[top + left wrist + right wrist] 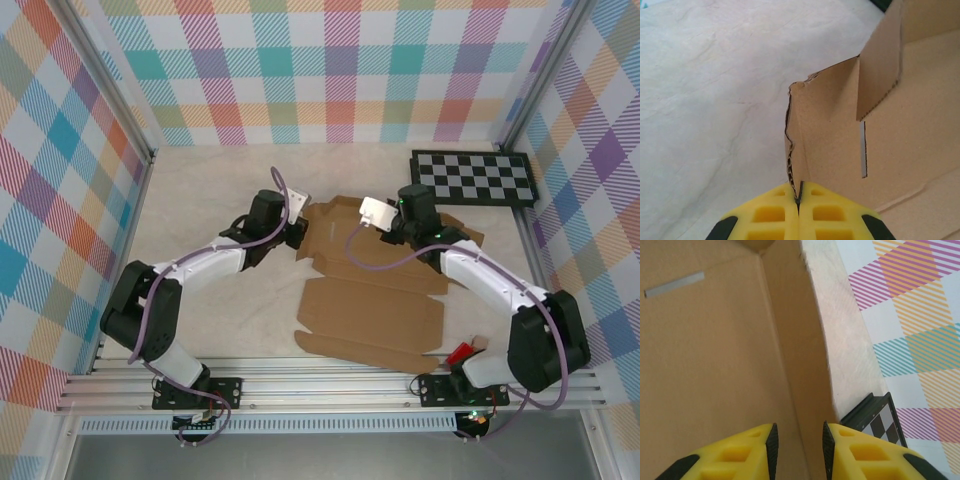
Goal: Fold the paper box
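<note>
Looking down from the top camera, see the paper box (370, 310) spread as a brown die-cut sheet on the pale tabletop (210, 180), reaching from under both end effectors back toward the arm bases. Find the left end effector (296, 234) at the sheet's far left corner and the right end effector (392, 232) over its far edge. Note a checkerboard panel (475, 178) beyond and to the right of the right one.

Switching to the left wrist, see the left end effector (798, 210) closed, yellow fingers (770, 215) pinched together on the ragged edge of a raised cardboard flap. Ahead and to its right, find more of the box standing up, with a narrow slit (863, 150) cut in it; to its left, bare tabletop.

Moving to the right wrist, see the right end effector (799, 450) open, jaws apart, with an upright side wall of the box running from ahead into the gap between them. Cannot tell whether either finger touches it. To its left, find the flat cardboard panel; just beside its right finger, a corner of the checkerboard panel, with a plaid wall (910, 315) further right.
</note>
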